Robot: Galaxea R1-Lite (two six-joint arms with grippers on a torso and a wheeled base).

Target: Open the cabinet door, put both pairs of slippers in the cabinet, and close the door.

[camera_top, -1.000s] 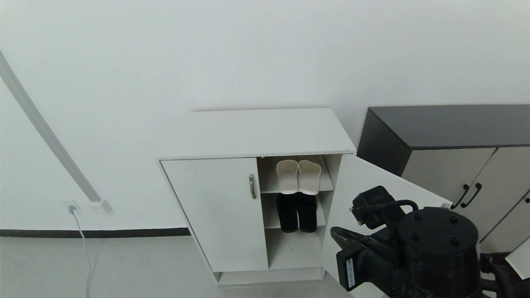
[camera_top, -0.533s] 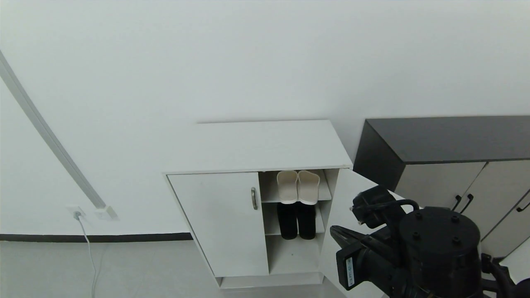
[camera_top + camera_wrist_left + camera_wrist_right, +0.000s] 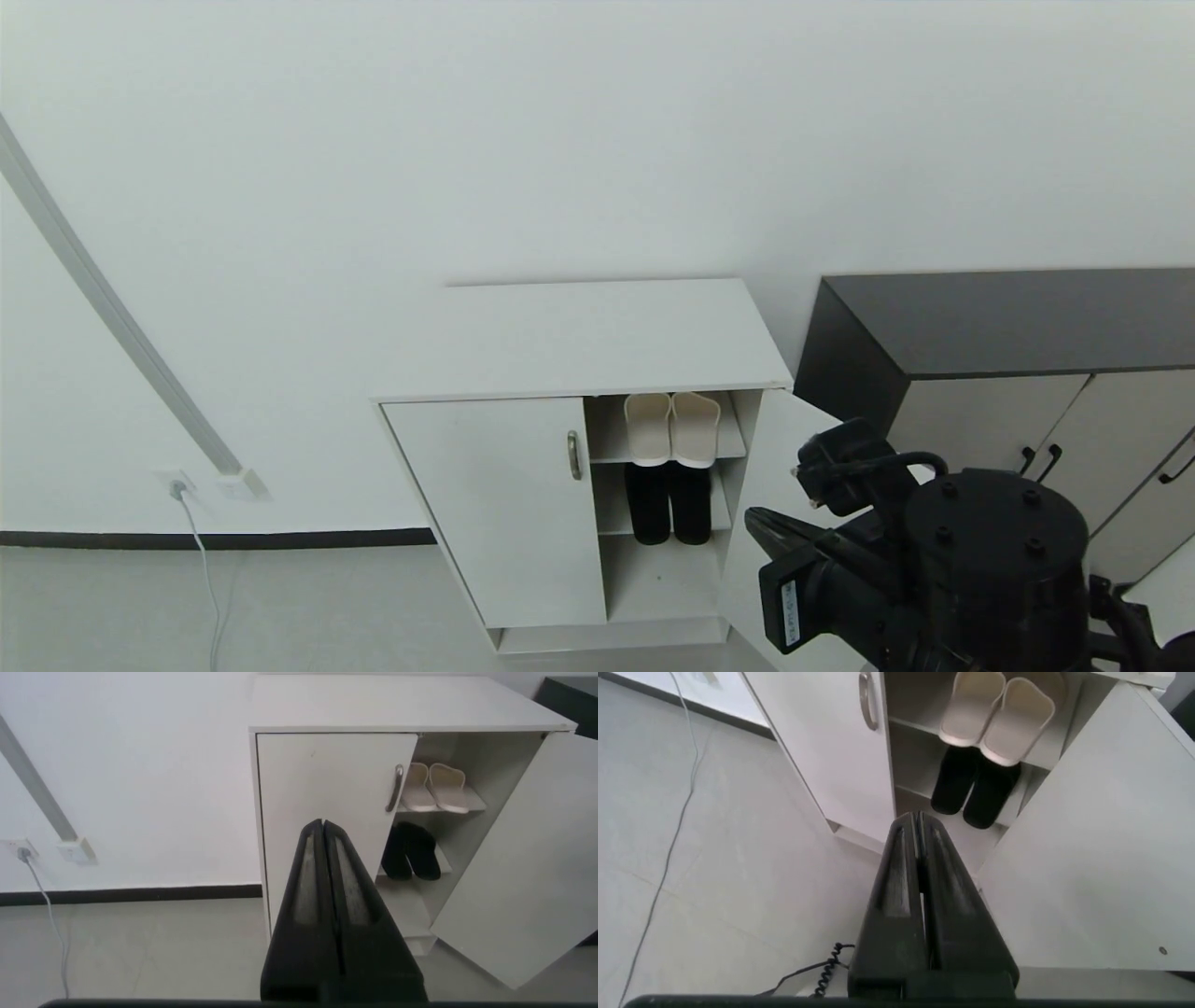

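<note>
1. The white slippers (image 3: 672, 427) lay side by side on the top shelf of the cabinet (image 3: 597, 336), and the black slippers (image 3: 667, 504) lay on the shelf just below.
2. The cabinet's right door (image 3: 770, 467) stood swung open; the left door (image 3: 504, 513) was closed.
3. The left gripper (image 3: 323, 829) hung before the closed door, its fingers (image 3: 308, 877) clenched together on nothing, well apart from both pairs.
4. The right gripper (image 3: 920, 819) was low before the open compartment, fingers (image 3: 945, 887) likewise pressed together and empty, short of the slippers.
</note>
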